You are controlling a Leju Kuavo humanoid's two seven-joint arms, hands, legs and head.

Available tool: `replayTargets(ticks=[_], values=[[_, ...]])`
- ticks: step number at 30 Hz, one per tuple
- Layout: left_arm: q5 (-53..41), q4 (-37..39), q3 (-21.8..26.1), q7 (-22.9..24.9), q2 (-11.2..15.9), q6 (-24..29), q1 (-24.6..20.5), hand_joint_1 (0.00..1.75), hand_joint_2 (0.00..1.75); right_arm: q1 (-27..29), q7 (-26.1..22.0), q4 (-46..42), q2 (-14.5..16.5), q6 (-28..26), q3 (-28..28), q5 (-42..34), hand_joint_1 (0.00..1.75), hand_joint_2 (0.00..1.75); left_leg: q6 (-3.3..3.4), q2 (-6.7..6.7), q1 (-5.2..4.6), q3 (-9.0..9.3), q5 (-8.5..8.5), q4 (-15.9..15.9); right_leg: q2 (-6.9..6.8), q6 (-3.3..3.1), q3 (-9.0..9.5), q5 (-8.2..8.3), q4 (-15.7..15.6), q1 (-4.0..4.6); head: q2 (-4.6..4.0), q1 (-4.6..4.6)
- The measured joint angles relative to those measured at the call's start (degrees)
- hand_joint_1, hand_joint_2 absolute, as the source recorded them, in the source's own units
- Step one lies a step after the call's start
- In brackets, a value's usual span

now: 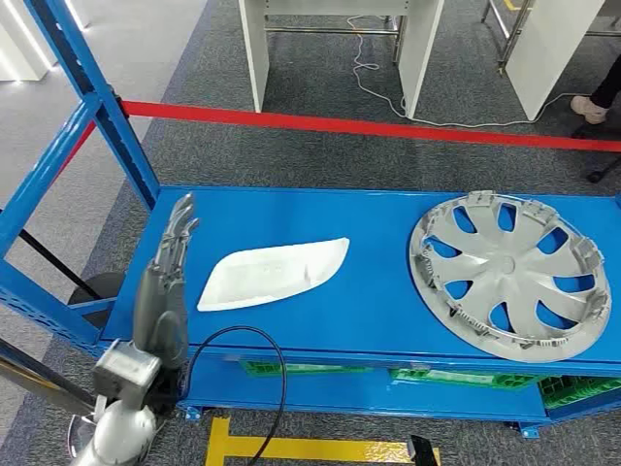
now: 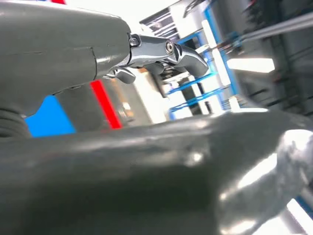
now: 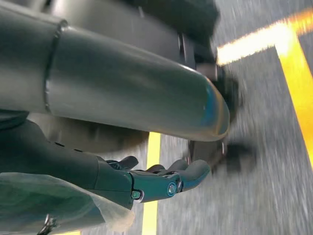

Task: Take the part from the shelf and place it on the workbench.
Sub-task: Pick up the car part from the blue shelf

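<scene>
The white part [image 1: 273, 274] lies flat on the blue shelf [image 1: 366, 301], toward its left half, its long axis running across the shelf and its pointed end toward the wheel cover [image 1: 509, 275]. The cover sits well apart on the right, its near rim close to the shelf's front edge; a broad strip of bare blue separates the two. The part has open shelf on all sides, with more room behind it than in front. The left hand [image 1: 167, 282] stands just beside the part's blunt left end, not touching it, fingers straight and spread a little, pointing away from the robot, holding nothing. It hangs over the shelf's left front corner, near the slanting blue post [image 1: 87, 92] of the frame, which closes off that side. Beyond the shelf a red tape line [image 1: 366, 126] crosses the grey carpet. The left wrist view shows a finger [image 2: 166, 51] extended with nothing under it, blue and red patches behind. The right wrist view shows the right hand [image 3: 155, 183] over grey floor with yellow lines [image 3: 295, 83], fingers stretched out and loose, gripping nothing; the picture is blurred.
</scene>
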Motion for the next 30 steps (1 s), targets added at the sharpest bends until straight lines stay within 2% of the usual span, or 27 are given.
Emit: replayTargets(ticks=[5,12,14,16,18,25,30], values=[[-0.96,4.49,0.64,0.94,-0.25,0.01,-3.17,0.0,0.0,-0.87,0.68,-0.02,0.44,0.93,-0.35,-0.11,0.0,0.0,0.04,0.0,0.0,0.0,0.06,0.01,-0.02,0.03,0.0,0.06,0.0,0.0,0.0,0.02],[-2.04,6.6,0.76,2.38,-0.38,0.14,-4.6,0.0,0.0,-1.22,0.54,-0.02,0.6,1.43,-0.38,0.34,0.0,0.0,0.05,0.0,0.0,0.0,0.08,0.01,-0.03,0.03,0.0,0.06,0.01,0.0,0.0,0.02],[-6.4,14.48,0.8,5.65,-1.09,1.17,-9.35,0.0,0.0,-1.99,0.79,-0.02,1.31,2.6,-0.08,2.38,0.0,0.0,0.07,0.0,0.0,0.0,0.09,0.03,-0.02,0.04,0.0,0.06,0.01,0.0,0.0,0.01],[-13.44,26.55,0.13,9.09,-2.56,3.31,-15.66,0.0,0.0,-2.34,1.36,-0.02,2.09,4.02,0.97,5.0,0.0,0.0,0.07,0.0,0.0,-0.01,0.09,0.06,-0.02,0.04,-0.01,0.07,0.01,0.0,0.0,0.0],[-18.74,34.66,-1.07,11.43,-3.66,4.92,-19.16,0.0,0.0,-2.17,1.51,-0.02,2.35,4.85,2.0,6.29,0.0,0.0,0.08,0.01,-0.01,-0.01,0.09,0.07,0.0,0.04,-0.01,0.07,0.01,-0.01,0.0,0.01],[-22.32,46.14,-3.28,13.98,-4.7,5.76,-22.64,0.0,0.0,-2.07,1.47,-0.02,2.59,5.18,3.23,6.98,0.0,0.0,0.08,0.03,-0.01,-0.02,0.09,0.06,0.03,0.04,-0.02,0.06,0.01,0.0,0.0,0.01],[-21.67,48.84,-3.41,14.16,-4.55,5.03,-22.88,0.0,0.0,-2.16,1.5,-0.04,2.63,4.95,3.66,7.1,0.0,0.0,0.08,0.03,-0.01,-0.03,0.09,0.05,0.02,0.04,-0.02,0.06,0.02,0.0,0.0,0.01]])
